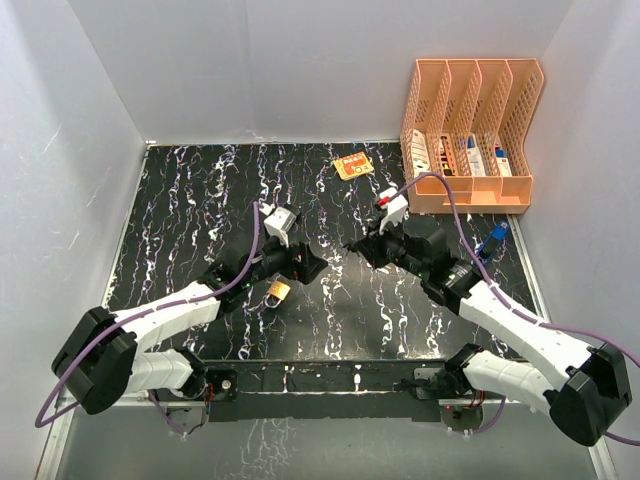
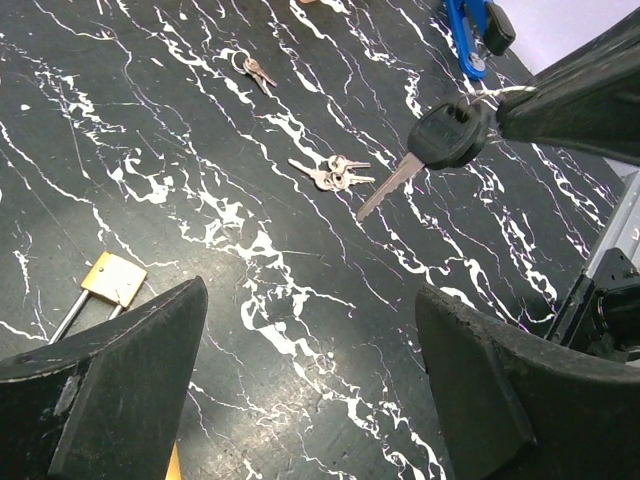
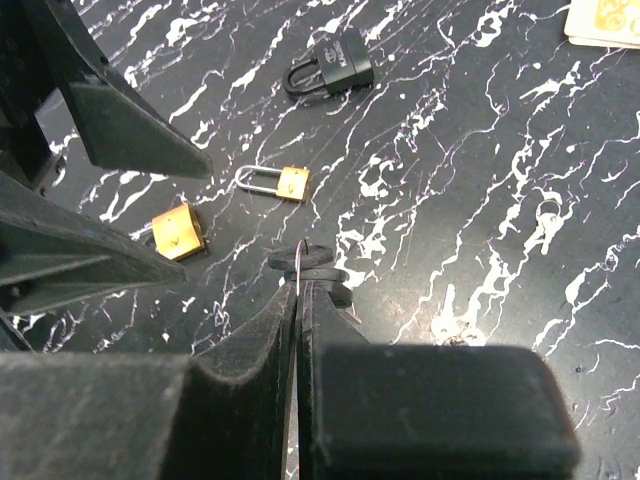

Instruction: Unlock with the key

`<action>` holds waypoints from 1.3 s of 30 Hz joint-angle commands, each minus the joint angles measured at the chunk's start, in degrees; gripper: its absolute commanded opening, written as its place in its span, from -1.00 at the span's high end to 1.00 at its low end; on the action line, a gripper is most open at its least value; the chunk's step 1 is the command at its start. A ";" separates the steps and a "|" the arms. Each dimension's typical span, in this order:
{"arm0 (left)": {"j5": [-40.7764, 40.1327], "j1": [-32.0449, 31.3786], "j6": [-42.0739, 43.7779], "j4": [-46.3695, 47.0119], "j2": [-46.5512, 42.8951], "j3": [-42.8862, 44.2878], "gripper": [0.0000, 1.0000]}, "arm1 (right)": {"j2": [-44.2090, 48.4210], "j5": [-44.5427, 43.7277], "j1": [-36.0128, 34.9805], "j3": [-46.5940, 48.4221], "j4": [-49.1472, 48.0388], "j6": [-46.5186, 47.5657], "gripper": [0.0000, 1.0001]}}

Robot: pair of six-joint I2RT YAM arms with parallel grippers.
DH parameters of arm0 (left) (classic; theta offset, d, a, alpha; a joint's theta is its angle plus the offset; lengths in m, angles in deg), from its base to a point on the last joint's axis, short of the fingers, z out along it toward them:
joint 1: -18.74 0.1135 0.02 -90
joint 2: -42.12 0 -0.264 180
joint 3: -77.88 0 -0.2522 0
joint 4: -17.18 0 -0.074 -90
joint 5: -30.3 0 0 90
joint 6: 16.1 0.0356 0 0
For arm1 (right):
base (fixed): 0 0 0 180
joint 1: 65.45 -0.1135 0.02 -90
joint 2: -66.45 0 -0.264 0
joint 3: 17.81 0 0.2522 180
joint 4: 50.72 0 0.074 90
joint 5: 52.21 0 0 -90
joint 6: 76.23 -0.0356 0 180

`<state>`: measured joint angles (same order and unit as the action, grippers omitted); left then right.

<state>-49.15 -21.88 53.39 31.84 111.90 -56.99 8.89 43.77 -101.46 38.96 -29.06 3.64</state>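
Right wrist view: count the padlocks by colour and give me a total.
Brass: 2, the shackled padlock and the blocky padlock
Black: 1, the black padlock
Total: 3

Left arm (image 1: 170,312): reaches from its base at the near left edge toward the middle of the counter (image 1: 200,190), forearm low, wrist raised. Left gripper (image 2: 312,290): jaws wide apart, nothing between them, tips well above the counter and pointing toward the other arm

Right arm (image 1: 520,335): reaches from the near right base inward and to the left, elbow bent. Right gripper (image 3: 300,285): fingers pressed flat together, pinching the ring of a black-headed key (image 2: 445,135), which hangs off the tips

The two grippers face each other near mid-counter, close but not touching
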 commanded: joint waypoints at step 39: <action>40.84 4.41 7.68 10.23 7.64 7.70 -0.65 | 12.08 19.90 -0.38 -9.57 -16.44 25.62 1.00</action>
<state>-14.24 -17.75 60.23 38.99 118.59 -51.54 21.19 60.40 -101.46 28.01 -41.58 27.69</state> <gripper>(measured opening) 0.825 0.009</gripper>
